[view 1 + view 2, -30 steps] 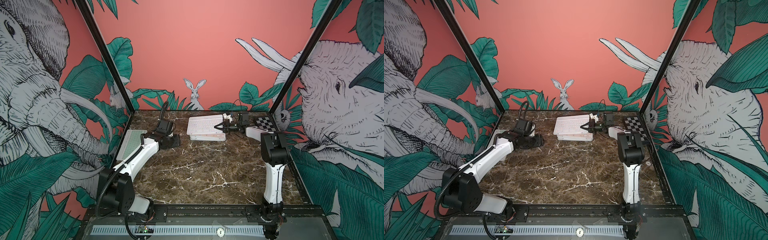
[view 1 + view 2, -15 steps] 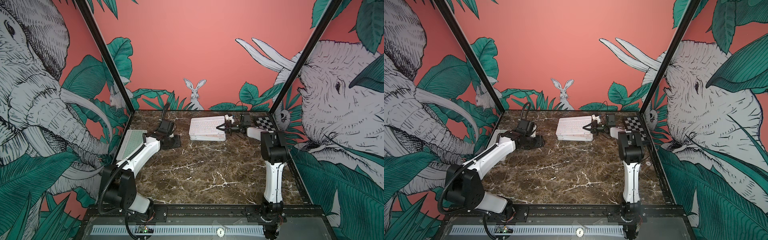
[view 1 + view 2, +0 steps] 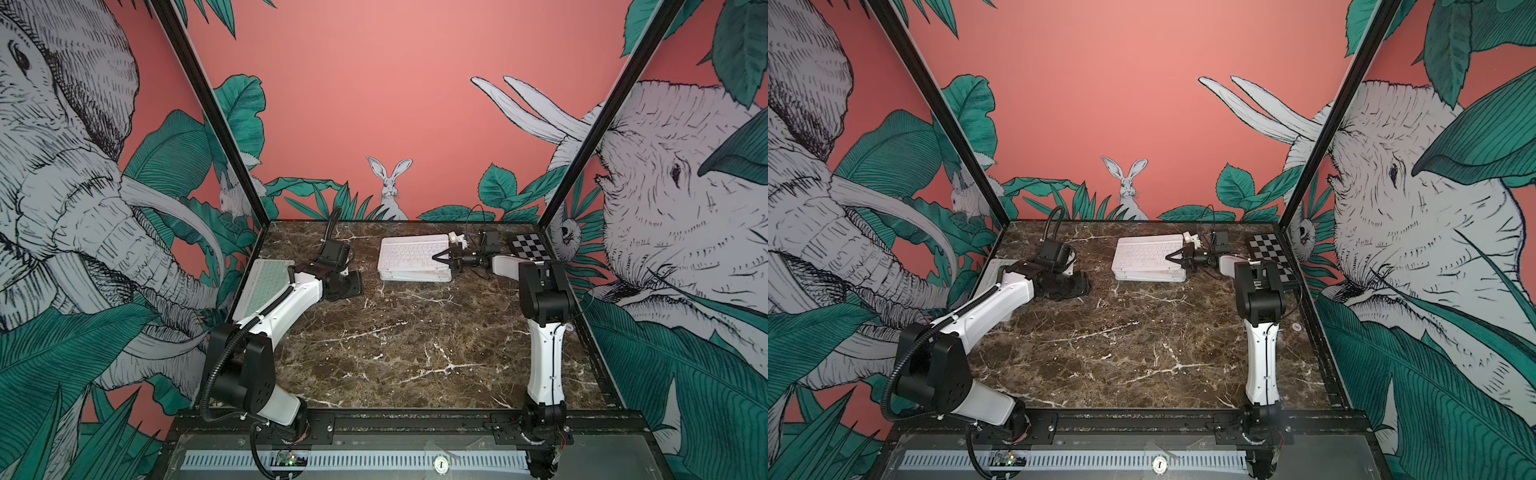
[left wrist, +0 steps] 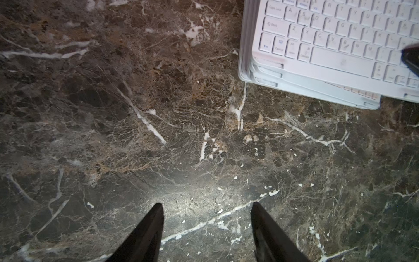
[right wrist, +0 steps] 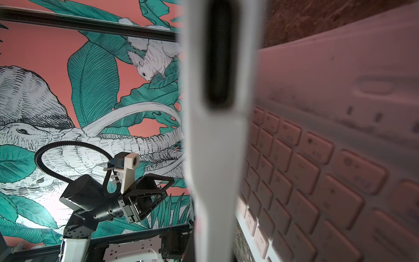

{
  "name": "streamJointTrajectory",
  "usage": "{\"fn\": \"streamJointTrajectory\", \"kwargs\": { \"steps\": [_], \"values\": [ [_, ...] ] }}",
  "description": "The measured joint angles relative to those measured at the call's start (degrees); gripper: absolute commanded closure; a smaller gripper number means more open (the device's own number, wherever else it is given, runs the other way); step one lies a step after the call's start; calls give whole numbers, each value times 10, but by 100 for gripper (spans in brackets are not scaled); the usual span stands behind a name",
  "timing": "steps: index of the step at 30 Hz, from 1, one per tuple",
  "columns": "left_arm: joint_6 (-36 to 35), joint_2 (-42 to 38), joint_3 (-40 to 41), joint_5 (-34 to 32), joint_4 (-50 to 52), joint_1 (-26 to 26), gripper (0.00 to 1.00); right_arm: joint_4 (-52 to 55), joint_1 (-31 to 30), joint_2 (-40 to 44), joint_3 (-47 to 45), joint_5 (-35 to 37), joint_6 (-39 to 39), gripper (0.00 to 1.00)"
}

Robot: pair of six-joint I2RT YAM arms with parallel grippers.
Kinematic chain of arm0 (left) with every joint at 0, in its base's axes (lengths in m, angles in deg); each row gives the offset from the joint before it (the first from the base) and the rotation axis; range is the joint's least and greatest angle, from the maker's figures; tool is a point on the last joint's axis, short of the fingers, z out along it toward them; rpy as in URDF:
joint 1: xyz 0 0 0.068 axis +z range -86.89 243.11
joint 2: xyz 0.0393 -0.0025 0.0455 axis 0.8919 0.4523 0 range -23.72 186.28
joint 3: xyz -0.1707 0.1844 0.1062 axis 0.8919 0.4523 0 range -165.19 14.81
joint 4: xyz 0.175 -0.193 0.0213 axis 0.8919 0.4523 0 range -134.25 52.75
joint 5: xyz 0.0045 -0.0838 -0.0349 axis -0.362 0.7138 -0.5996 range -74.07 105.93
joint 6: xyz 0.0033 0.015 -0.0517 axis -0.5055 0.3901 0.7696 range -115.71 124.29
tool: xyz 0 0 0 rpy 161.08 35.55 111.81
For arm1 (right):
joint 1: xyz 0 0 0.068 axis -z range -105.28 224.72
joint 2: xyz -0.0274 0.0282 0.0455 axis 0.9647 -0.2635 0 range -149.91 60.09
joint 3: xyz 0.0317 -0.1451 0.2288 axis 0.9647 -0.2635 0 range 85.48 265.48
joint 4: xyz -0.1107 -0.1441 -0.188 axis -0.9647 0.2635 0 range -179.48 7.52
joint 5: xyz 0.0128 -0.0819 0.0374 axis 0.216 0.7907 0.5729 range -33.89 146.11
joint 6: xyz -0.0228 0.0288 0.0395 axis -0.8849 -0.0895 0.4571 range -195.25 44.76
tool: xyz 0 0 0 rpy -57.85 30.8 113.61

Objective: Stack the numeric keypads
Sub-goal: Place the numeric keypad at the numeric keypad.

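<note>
1. Right tool (image 3: 436,258) (image 3: 1170,258): jaws closed on the right-hand edge of the top keypad, holding it. It points toward the robot's left and lies over the right-hand end of the top keypad (image 3: 407,253) (image 3: 1142,253).
2. Top keypad: white keys and frame, tilted, its right-hand end held up off the stack. The left wrist view shows its lettered rows (image 4: 328,34).
3. Stack of keypads (image 3: 415,277) (image 3: 1150,277) (image 4: 260,79): stands at the back of the table (image 3: 395,340), right of centre. The layers are slightly offset, so the edges of the lower ones show beneath the top one.
4. Left tool (image 3: 349,286) (image 3: 1077,286) (image 4: 206,226): fingers moderately apart and empty, low over bare marble. It is near the stack's left end but apart from it.
5. Green-keyed keypad (image 3: 268,282): lies alone at the table's left edge, partly hidden behind the left arm and well apart from the stack.
6. Checkered board (image 3: 530,245) (image 3: 1266,249): lies in the back right corner, beyond the right arm's wrist.
</note>
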Motion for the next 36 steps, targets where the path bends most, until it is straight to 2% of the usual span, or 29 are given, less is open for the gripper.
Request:
{"fn": "streamJointTrajectory", "kwargs": {
  "steps": [2,7,11,26,36],
  "values": [
    [0,2,0,2,0,0,37,4,1,0,0,0,-4,94],
    [2,3,0,8,0,0,37,25,5,0,0,5,-21,74],
    [2,3,0,11,-1,0,37,42,10,0,0,11,-37,65],
    [8,5,2,25,-14,0,37,221,20,11,34,68,-176,58],
    [10,5,12,30,-22,0,37,328,21,21,76,135,-249,56]
  ]
}}
